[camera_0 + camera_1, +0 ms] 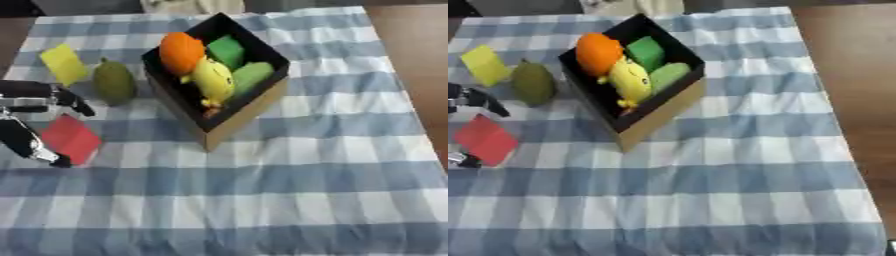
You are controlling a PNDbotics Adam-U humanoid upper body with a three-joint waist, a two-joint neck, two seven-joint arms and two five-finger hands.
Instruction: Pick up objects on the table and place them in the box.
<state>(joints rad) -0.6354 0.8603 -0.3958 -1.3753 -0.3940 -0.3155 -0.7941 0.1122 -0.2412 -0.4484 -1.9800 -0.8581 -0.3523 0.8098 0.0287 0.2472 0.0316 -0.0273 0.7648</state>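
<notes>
A cardboard box with a black inside stands at the upper middle of the checked cloth. In it lie an orange ball, a yellow toy and two green pieces. Left of the box sit an olive-green fruit, a yellow card and a red card. My left hand is at the left edge, open, its fingers spread on either side of the red card, one fingertip at the card's lower corner. The right hand is out of sight.
The blue and white checked cloth covers the table. Bare brown table shows along the right side. The cloth's near and right parts hold nothing.
</notes>
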